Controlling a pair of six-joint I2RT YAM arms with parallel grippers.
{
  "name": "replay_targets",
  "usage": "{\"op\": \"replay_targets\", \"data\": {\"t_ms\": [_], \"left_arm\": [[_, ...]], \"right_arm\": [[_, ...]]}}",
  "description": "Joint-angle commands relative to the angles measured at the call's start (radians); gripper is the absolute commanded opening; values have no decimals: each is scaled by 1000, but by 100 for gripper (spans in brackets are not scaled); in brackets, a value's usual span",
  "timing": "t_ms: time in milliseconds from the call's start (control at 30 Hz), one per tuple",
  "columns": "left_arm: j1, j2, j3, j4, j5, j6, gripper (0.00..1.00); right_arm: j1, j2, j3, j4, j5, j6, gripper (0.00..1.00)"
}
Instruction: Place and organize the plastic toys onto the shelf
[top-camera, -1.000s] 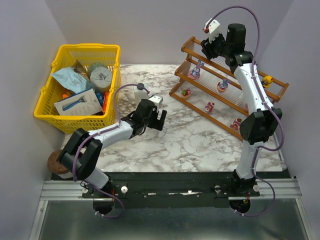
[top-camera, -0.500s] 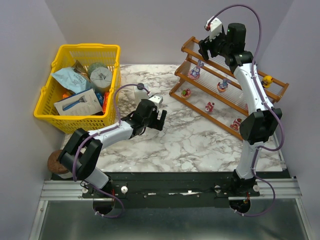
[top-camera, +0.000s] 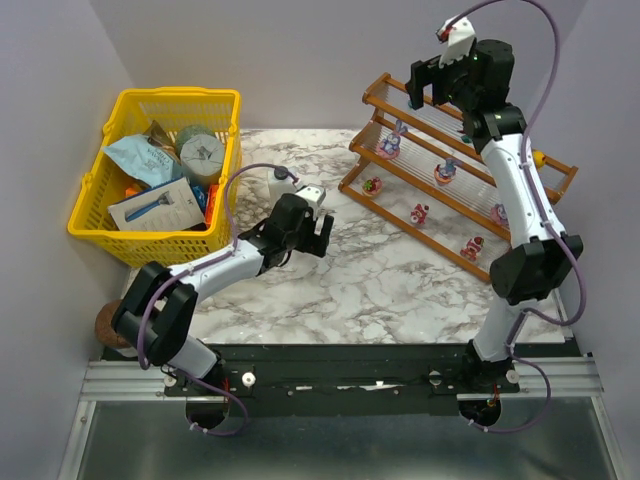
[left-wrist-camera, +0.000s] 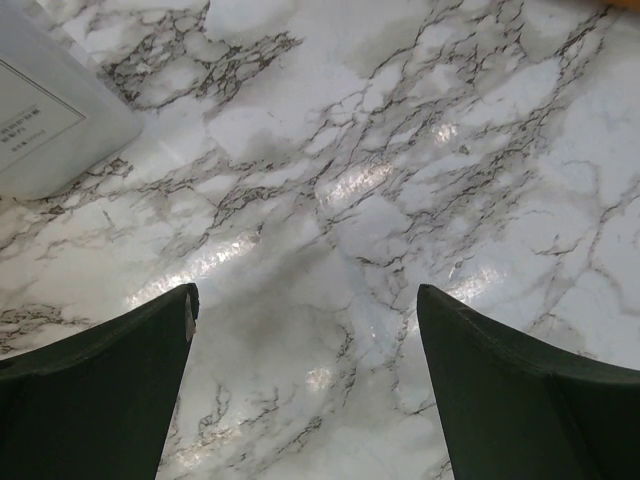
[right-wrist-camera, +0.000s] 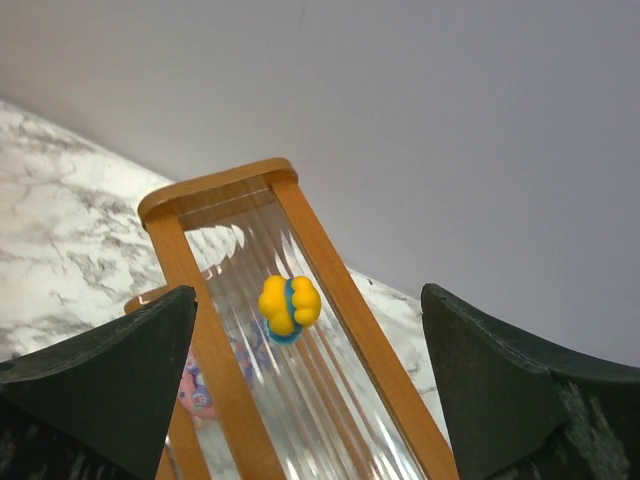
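while both arms' jaws gape empty, a yellow toy (right-wrist-camera: 289, 309) rests on the shelf (right-wrist-camera: 336, 290).

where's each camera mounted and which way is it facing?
Top external: above and behind the bases, looking down at the table, basket, shelf; both arms show.
Left wrist: on the left hand, facing down at the table; its fingers show.
Right wrist: on the right hand, facing the shelf's upper tier; its fingers show.
Shared: top and right wrist both see the yellow toy.

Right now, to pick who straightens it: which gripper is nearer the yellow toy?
Right. The right gripper hovers over the shelf tier with the yellow toy; the left gripper hangs over the table.
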Motion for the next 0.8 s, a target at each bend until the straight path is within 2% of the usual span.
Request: {"op": "replay_targets", "data": {"t_ms": [0,300,433,567,667,767], "left_arm": [[6,-68,73,-45,-17,-10,99],[6,-113,159,-135,-77,-59,99],[6,-207,141,-126,-89,-82,99],[6,-261,170,-186,-114,-125,99],[6,-280,233,-307,-151,-159,99],[6,-333,218,-342,-168,-182,99]], "right_arm": [[2,-117,-42,-8,130,184,100],[0,-426,-309,-175,297,365,100],[0,-589,-433,-235,406,469,100],[0,-730,-552,-299,391,585,100],[0,-816,-610,-408,399,670,100],[2,-914,-688,-474,428,706,100]]}}
